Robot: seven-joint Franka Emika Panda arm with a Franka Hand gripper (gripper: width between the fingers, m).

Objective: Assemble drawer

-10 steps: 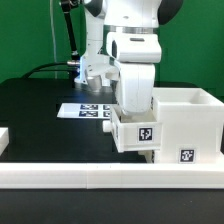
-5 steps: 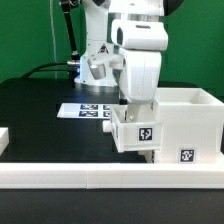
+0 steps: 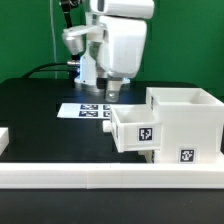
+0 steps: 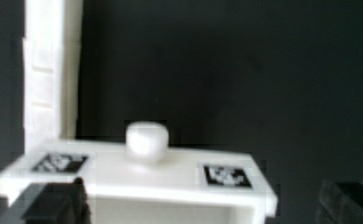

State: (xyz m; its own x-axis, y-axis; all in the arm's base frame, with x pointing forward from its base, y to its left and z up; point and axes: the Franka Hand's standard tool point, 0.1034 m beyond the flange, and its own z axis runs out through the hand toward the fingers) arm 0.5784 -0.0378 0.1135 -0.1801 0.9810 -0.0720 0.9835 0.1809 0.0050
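Exterior view: the gripper point(image 3: 111, 92) hangs above the drawer's front end, clear of it; whether its jaws are wide or narrow cannot be told. The drawer sits partly inside the box point(image 3: 190, 125) on the black table point(image 3: 40, 115).

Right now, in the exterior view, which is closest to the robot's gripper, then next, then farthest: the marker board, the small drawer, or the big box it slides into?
1. The small drawer, just below the gripper, toward the exterior view's right.
2. The big box, toward the exterior view's right.
3. The marker board, farthest, toward the exterior view's left.
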